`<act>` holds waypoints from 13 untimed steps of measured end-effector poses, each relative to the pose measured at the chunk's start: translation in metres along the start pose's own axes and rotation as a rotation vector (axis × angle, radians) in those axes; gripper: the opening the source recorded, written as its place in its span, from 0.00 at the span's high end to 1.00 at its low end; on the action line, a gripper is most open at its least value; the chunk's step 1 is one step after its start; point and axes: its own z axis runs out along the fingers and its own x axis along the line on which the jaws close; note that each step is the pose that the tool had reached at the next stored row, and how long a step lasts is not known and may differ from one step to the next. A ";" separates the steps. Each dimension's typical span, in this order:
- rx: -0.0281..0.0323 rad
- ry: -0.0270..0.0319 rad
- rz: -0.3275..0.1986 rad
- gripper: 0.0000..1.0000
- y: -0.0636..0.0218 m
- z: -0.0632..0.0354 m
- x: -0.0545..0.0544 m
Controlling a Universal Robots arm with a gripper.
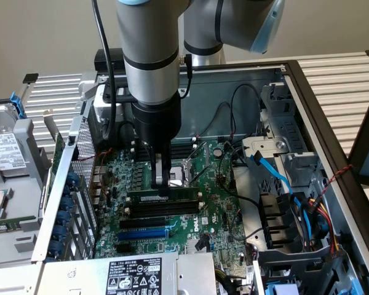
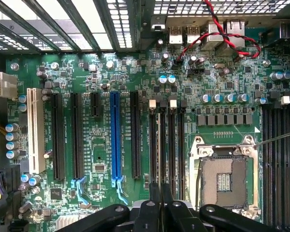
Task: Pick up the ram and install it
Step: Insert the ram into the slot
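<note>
Ram (image 1: pixel 178 194): long, thin green circuit-board stick with dark chips. It stands on edge, level, lengthwise along a black slot near the processor socket.

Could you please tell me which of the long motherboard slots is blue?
The single blue plastic expansion slot, between long black slots; one long white slot aside, the rest are black.

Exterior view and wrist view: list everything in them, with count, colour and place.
ram: one, green, upright in a black slot beside the CPU socket
motherboard: one, green, inside the case
CPU socket: one, silver-framed, beside the memory slots
blue expansion slot: one, blue, among black slots
white expansion slot: one, white, near the board's edge
twisted wires: one pair, red and black, by the rear ports
computer case: one, grey, open
gripper: one, black, shut, tips just over the ram
arm: one, grey, above the board
</note>
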 end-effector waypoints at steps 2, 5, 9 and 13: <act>0.0001 -0.0001 0.000 0.88 0.0000 0.0001 0.000; 0.0004 0.0039 0.000 0.88 0.0000 0.0020 0.000; 0.0004 0.0047 0.000 0.88 0.0000 0.0020 0.000; 0.0086 0.0040 0.000 0.88 0.0027 0.0034 0.000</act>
